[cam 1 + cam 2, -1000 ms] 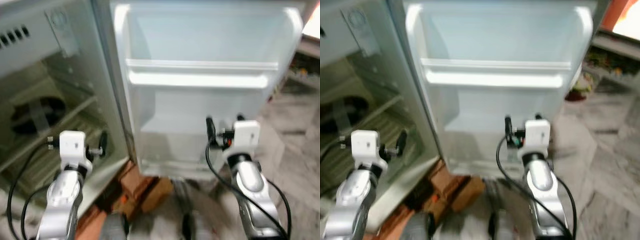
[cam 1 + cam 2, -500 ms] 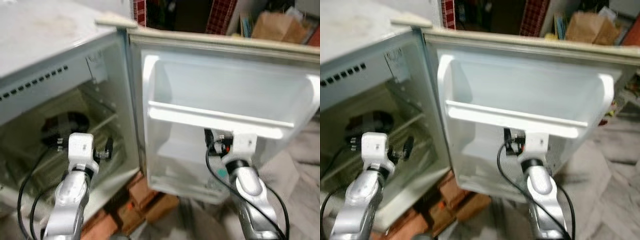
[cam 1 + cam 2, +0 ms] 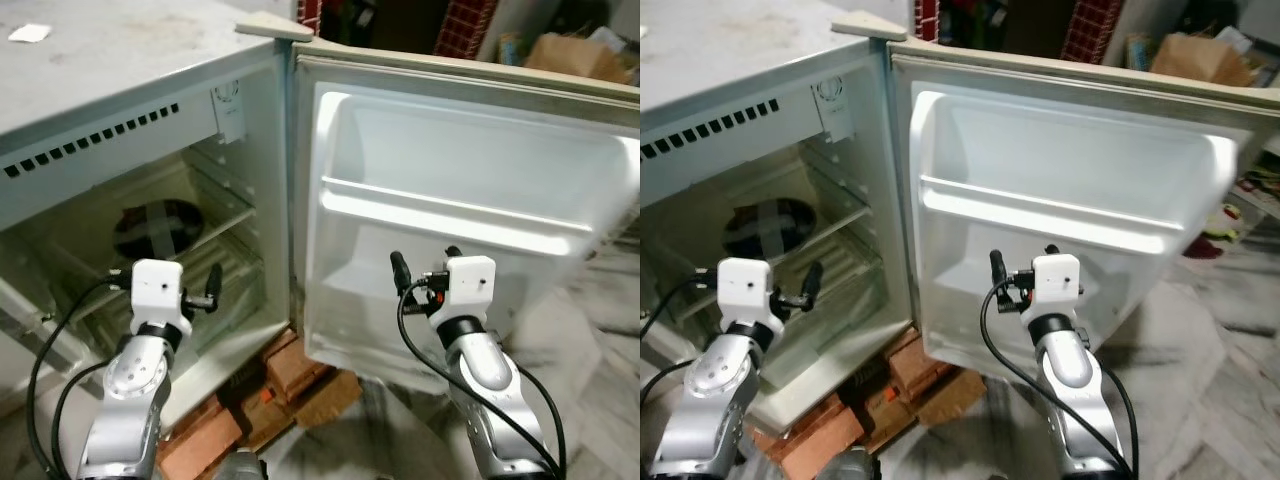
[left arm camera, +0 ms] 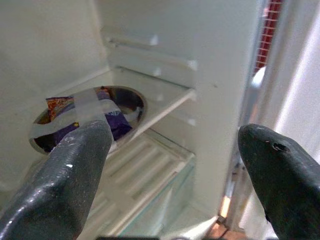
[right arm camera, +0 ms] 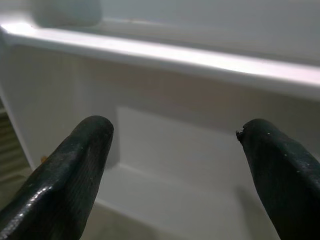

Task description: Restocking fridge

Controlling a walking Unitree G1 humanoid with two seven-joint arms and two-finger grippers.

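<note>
Small fridge (image 3: 120, 120) standing w/ door (image 3: 470, 200) swung wide open to robot's right, raised on bricks (image 3: 280, 390). Inside cabinet: shelf (image 4: 165, 97) w/ round metal bowl holding a purple and orange packet (image 4: 107, 117) under crossed strips of tape (image 4: 75, 112); ribbed tray (image 4: 145, 170) below it. Door liner white, w/ one rail (image 3: 455, 215) across the middle and a lower pocket (image 5: 165, 200) under it. Left gripper (image 3: 212, 285) up in front of the cabinet opening, near the ribbed tray, fingers (image 4: 75, 170) spread wide, nothing between them. Right gripper (image 3: 425, 270) up close to the door's lower pocket, just below the rail, fingers (image 5: 75, 155) also spread wide, holding nothing. Behind the door: brown paper bag (image 3: 570, 55) and red checked cloth (image 3: 465, 25). Marbled floor (image 3: 590, 340) to robot's right.
</note>
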